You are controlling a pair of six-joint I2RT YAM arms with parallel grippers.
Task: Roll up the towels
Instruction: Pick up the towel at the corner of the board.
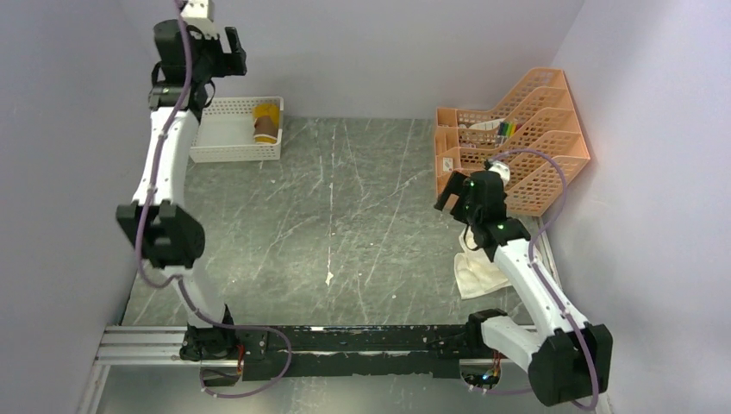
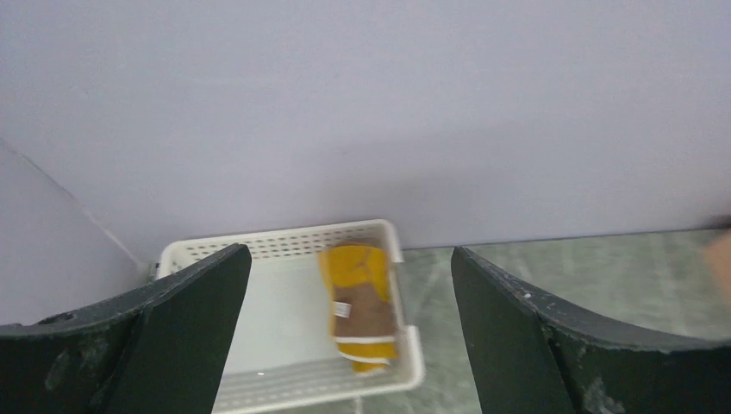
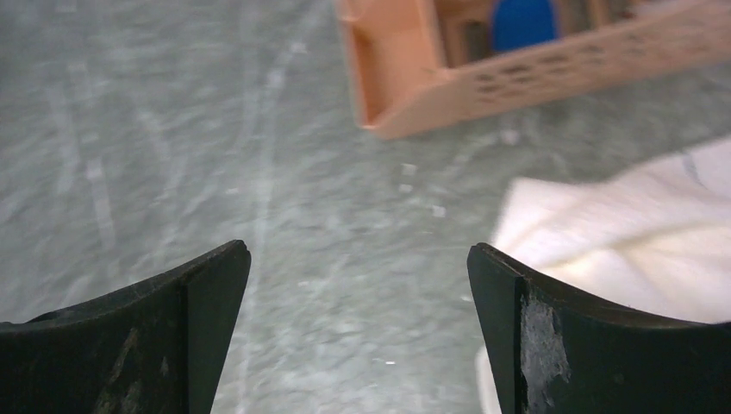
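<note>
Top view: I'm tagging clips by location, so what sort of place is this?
Likely a robotics lab test cell: left arm and right arm bolted to a rail, plain walls enclosing one table.

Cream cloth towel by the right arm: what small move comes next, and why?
Probably lower the open right gripper onto the edge of the cream cloth towel: it lies unrolled, while the rolled mustard-yellow towel already sits in the white lattice basket.

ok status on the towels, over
Claws open: left claw above white basket, right claw beside cream towel. Rolled yellow towel in basket; cream towel loose, unrolled. Nearby orange rack not blocking.
</note>
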